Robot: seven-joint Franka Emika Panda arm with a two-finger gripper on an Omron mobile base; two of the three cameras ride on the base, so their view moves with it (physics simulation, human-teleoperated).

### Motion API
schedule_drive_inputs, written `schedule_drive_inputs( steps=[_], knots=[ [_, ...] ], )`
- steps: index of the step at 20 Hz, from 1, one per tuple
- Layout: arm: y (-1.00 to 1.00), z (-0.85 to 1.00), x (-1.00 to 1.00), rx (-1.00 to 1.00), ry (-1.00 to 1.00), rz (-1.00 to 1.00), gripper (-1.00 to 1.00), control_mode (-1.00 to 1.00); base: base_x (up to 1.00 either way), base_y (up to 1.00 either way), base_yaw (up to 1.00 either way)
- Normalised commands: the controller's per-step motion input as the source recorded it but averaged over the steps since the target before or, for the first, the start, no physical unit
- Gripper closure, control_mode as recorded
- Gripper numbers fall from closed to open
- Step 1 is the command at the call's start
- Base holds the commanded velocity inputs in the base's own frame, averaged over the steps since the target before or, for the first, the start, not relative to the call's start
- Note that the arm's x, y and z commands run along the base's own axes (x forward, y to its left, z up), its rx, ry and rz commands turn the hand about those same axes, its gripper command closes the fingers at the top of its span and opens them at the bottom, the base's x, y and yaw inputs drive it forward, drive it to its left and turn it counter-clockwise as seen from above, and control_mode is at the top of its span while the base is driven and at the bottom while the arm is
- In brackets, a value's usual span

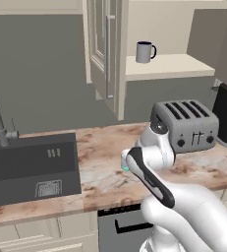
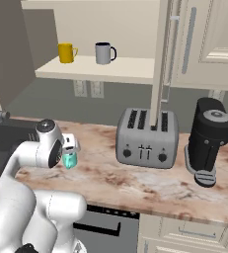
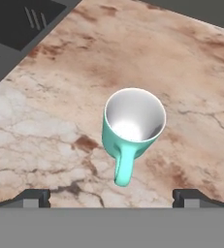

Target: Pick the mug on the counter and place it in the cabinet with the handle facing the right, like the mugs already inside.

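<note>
We have the end effector [image 3: 111, 196] poised above the teal mug [image 3: 133, 123], its two fingertips [image 3: 33, 197] spread wide apart and holding nothing, one on each side of the hand view's lower edge. The teal mug stands upright on the marbled counter [image 3: 50, 121], open mouth up, white inside showing, and its handle [image 3: 123, 167] points back toward us, landing between the two tips. That looks deliberate to us: coming in over the rim with the loop centred would let the jaws close across the body or the handle without knocking the mug over. Taking the toaster [image 2: 147, 138] as our landmark, the teal mug [image 2: 69, 159] sits on the counter well to its left, toward the dark sink [image 1: 31, 165], with the arm's wrist crowding right over it. Up and behind the toaster, the cabinet [image 2: 105, 29] stands with its door [image 1: 105, 54] swung open, and the grey mug [image 2: 104, 53] on the pale shelf [image 2: 120, 68] shows its dark handle turned right, with a yellow mug [image 2: 66, 52] further left doing likewise. So the grasp is not yet made, and we judge the descent comes next.
</note>
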Motion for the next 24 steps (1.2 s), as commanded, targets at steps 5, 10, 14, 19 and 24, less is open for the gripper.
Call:
schedule_drive_inputs(
  steps=[5,10,14,19,24],
  knots=[
    [0.00,-0.30,0.00,0.00,0.00,0.00,-1.00,-1.00,0.00,0.00,0.00],
    [-0.01,-0.29,0.00,0.00,0.00,0.00,-1.00,-1.00,0.00,0.00,0.00],
    [-0.08,-0.26,0.00,0.00,0.00,0.00,-1.00,-1.00,0.00,0.00,0.00],
    [-0.12,-0.23,0.00,0.00,0.00,0.00,-1.00,-1.00,0.00,0.00,0.00],
    [-0.07,-0.23,0.00,0.00,0.00,0.00,-1.00,-1.00,0.00,0.00,0.00]
  ],
)
